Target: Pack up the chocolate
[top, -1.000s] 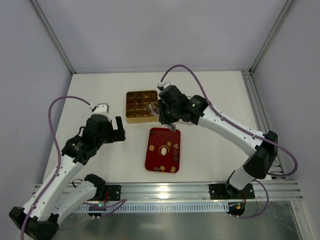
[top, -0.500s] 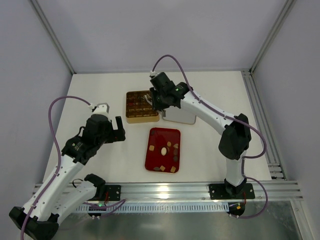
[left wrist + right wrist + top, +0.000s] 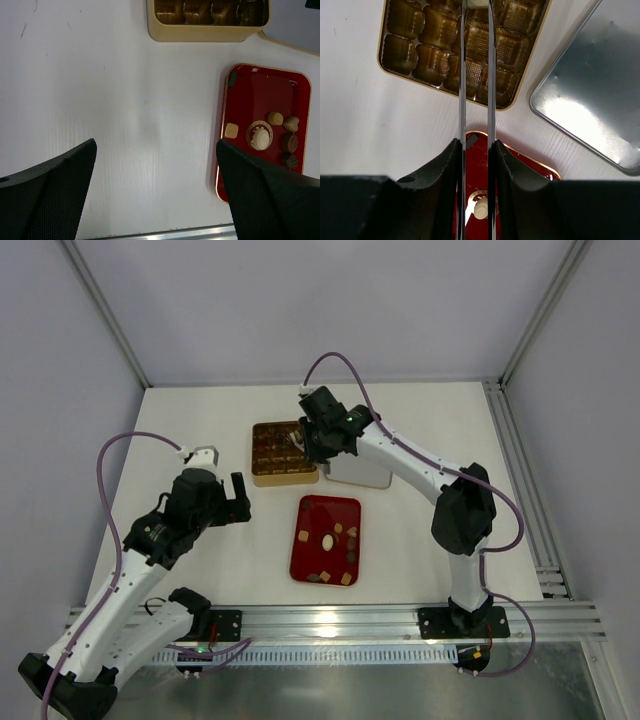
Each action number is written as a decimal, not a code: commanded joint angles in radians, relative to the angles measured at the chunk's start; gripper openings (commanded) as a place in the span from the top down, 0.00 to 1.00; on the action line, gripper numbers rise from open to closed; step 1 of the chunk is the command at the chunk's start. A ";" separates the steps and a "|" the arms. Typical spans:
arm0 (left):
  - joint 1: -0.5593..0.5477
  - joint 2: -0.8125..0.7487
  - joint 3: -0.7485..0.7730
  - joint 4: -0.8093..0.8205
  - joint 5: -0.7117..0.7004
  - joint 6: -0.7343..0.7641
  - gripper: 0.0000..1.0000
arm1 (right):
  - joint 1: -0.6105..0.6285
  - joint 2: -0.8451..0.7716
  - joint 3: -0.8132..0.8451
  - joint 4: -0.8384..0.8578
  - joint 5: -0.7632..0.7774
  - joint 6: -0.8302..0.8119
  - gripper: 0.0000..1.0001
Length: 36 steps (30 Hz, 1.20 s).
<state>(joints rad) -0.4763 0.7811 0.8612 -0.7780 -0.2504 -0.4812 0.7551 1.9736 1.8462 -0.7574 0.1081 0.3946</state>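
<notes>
The right claw [image 3: 297, 443] is pinching a cream-white chocolate piece [image 3: 477, 3] between narrowly parted fingers over the gold compartment box [image 3: 282, 480] toward the bench's far edge, while the left claw [image 3: 156, 145] (spread wide, gripping nothing) is hovering toward the left edge and the other chocolates [image 3: 259, 136] are lying on the red tray [image 3: 325, 515] mid-bench.

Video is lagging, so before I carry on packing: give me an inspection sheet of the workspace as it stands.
Surface: white table, a few small marks.
Job's things: chocolates loose on red tray; gold box beyond it.
Clutter: silver lid beside the box.
Grippers: left gripper open, empty, above bare table; right gripper shut on cream-white piece over the gold box.
Cables: purple cables arch off both arms, clear of the table.
Surroundings: grey walls, metal frame.
</notes>
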 commanded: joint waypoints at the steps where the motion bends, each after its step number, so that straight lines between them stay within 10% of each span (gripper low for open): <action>1: 0.004 -0.003 0.001 0.022 -0.007 0.004 0.00 | -0.005 0.007 0.039 0.049 0.008 -0.007 0.67; 25: 0.004 -0.006 0.001 0.022 -0.004 0.004 0.00 | -0.031 -0.079 0.027 0.023 0.019 -0.007 0.54; 36: 0.004 -0.025 -0.001 0.028 0.011 0.006 0.00 | -0.394 -0.403 -0.381 0.116 -0.001 0.007 0.53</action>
<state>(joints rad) -0.4763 0.7715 0.8612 -0.7773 -0.2485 -0.4816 0.4282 1.6360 1.5402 -0.6952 0.0933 0.3985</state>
